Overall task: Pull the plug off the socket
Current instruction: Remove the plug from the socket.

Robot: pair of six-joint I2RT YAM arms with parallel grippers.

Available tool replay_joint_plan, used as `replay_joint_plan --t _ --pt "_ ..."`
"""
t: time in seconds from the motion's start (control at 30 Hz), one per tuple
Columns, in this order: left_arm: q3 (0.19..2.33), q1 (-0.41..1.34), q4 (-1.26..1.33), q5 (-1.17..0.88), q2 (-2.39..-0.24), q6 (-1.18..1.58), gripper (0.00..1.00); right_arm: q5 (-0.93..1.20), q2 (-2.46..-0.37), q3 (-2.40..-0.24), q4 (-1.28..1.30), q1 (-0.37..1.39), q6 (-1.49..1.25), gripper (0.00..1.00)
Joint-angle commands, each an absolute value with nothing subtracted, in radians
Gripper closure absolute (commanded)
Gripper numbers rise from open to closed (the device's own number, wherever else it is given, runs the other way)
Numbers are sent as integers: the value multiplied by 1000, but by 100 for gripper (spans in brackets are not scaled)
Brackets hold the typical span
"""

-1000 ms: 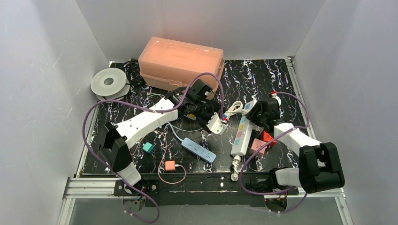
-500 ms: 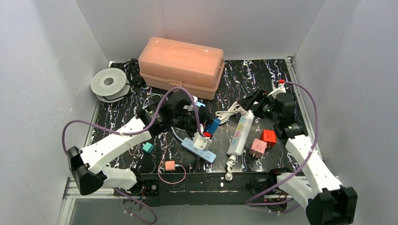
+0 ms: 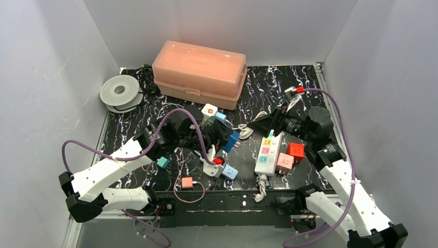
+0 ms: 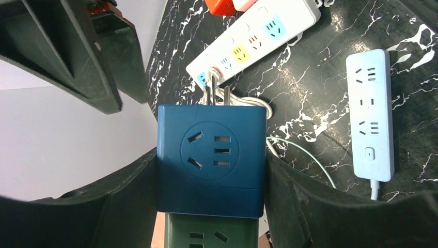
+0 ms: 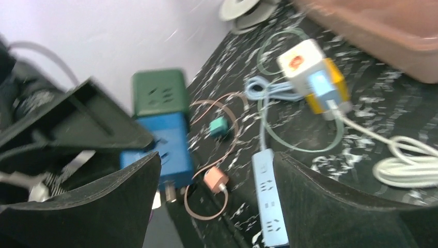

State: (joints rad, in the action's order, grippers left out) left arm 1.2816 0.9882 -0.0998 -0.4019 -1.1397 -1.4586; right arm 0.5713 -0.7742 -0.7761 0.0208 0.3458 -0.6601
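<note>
My left gripper (image 4: 212, 173) is shut on a dark blue cube plug (image 4: 212, 155), and a green cube (image 4: 210, 235) is stacked behind it. The plug's metal prongs (image 4: 214, 94) are bare and hang in the air above the white socket strip (image 4: 253, 39). In the top view the left gripper (image 3: 225, 141) holds the blue plug (image 3: 232, 140) left of the white strip (image 3: 268, 152). My right gripper (image 3: 266, 124) stands open just above the strip's far end, holding nothing. From the right wrist, the open right gripper (image 5: 217, 206) faces the blue plug (image 5: 160, 150).
A light blue power strip (image 3: 228, 171) lies below the left gripper. Red (image 3: 295, 150) and pink (image 3: 284, 162) cubes sit right of the white strip. A white-and-yellow cube (image 3: 209, 110), coiled white cable (image 3: 247, 129), teal plug (image 3: 162, 162), pink plug (image 3: 187, 182), orange box (image 3: 199, 72) and spool (image 3: 120, 92) are around.
The right gripper opened and moved leftward, toward the left gripper. The left arm carried the blue plug leftward and nearer. The white strip shifted slightly.
</note>
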Motion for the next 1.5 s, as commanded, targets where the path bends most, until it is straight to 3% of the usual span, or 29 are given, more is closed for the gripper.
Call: replay_joint_plan --t 0.0,0.53,0.97,1.07,1.17,1.2,1.23,1.3,1.33,1.37,1.47 --pt "1321 999 -107 -385 -1086 -1465 100 626 -786 -835 -33 503 -565 13" --pt "1364 1002 -112 -299 -1060 -1464 100 513 -946 -867 -180 759 -560 11" --pt "1355 1022 -112 -289 -1015 -1464 100 435 -1068 -877 -442 860 -577 10" --pt "1353 1022 -113 -284 -1011 -1464 100 428 -1079 -880 -446 872 -579 20" --pt "1351 1023 -113 -285 -1008 -1460 98 442 -1084 -879 -459 874 -590 42" --pt "1351 1023 -113 -285 -1008 -1460 94 446 -1083 -878 -460 876 -594 51" --pt "1350 1023 -112 -285 -1009 -1459 81 446 -1080 -875 -460 876 -594 62" --pt "1350 1023 -107 -283 -1005 -1449 36 436 -1061 -860 -460 876 -591 95" --pt "1351 1023 -106 -278 -1003 -1439 17 426 -1048 -850 -456 876 -587 99" --pt "1356 1023 -107 -273 -999 -1421 5 421 -1030 -837 -451 875 -578 99" --pt "1374 1022 -120 -250 -982 -1377 2 414 -960 -798 -393 875 -536 99"
